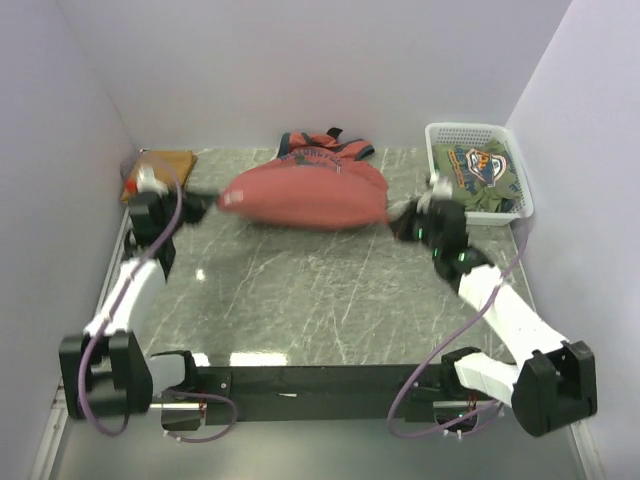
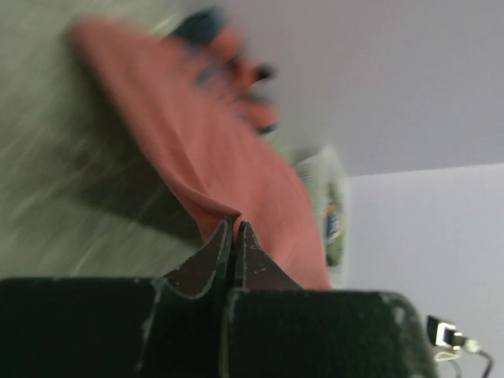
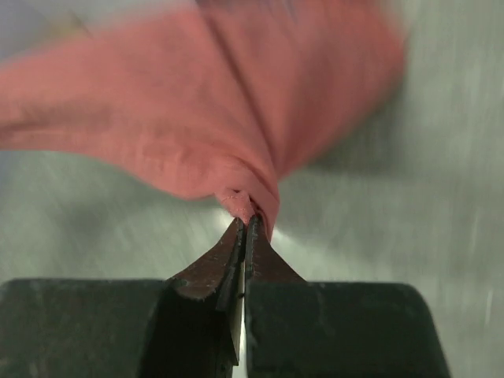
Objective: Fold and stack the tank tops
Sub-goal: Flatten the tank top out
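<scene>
The rust-red tank top [image 1: 305, 195] hangs stretched between both grippers over the back of the table, its dark-trimmed neck and straps [image 1: 318, 141] lying toward the back wall. My left gripper [image 1: 207, 203] is shut on the cloth's left end. My right gripper [image 1: 397, 216] is shut on its right end. In the left wrist view the closed tips [image 2: 235, 223] pinch a fold of the red cloth [image 2: 213, 150]. In the right wrist view the tips [image 3: 246, 221] clamp a bunched corner of it [image 3: 197, 102]. A folded tan-brown tank top [image 1: 165, 163] lies in the back left corner.
A white mesh basket [image 1: 515, 150] stands at the back right against the wall, holding a green printed garment [image 1: 480, 170]; it also shows blurred in the left wrist view as the basket [image 2: 319, 169]. The grey marble table [image 1: 320, 300] is walled on three sides.
</scene>
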`<state>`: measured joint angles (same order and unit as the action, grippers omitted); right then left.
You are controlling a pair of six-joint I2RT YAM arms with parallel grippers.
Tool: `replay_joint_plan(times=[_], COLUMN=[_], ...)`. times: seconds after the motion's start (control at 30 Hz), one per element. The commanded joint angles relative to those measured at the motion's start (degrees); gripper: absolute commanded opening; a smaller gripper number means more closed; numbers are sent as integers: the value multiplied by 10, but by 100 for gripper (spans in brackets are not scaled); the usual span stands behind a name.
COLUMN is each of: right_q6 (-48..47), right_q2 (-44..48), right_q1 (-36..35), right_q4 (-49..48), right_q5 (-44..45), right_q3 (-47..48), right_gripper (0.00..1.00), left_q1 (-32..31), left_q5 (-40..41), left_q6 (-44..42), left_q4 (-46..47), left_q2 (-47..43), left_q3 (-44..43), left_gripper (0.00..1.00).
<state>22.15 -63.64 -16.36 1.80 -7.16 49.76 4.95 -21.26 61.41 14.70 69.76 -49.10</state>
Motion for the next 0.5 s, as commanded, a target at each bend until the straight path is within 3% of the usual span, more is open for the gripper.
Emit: replay_joint_plan(times=[0.0, 0.13, 0.17, 0.2, 0.27, 0.33, 0.47], right_q6=[70, 134, 142, 154, 181, 203, 222], right_q2=[96, 172, 186, 215, 263, 287, 287], right_q1=[-5, -12, -15, -23, -27, -28, -29], right_q4=[-1, 46, 74, 96, 159, 190, 242], right_q5=[-26, -43, -50, -38, -13, 32, 71], right_q3=[-138, -249, -260, -270, -274, -280, -283], right_gripper=[0, 47, 53, 59, 65, 69, 66], left_q1=[0, -1, -1, -2, -1, -1, -2], left_q5=[35, 29, 27, 24, 23, 37, 74], left_q6=[-1, -8, -12, -16, -36, -42, -65], left_q4=[-60, -145, -170, -185, -229, -273, -317], left_q2=[-129, -237, -274, -290, -339, -365, -383], left_q3=[135, 248, 264, 289, 307, 309, 286], left_gripper=[1, 6, 28, 35, 51, 61, 61])
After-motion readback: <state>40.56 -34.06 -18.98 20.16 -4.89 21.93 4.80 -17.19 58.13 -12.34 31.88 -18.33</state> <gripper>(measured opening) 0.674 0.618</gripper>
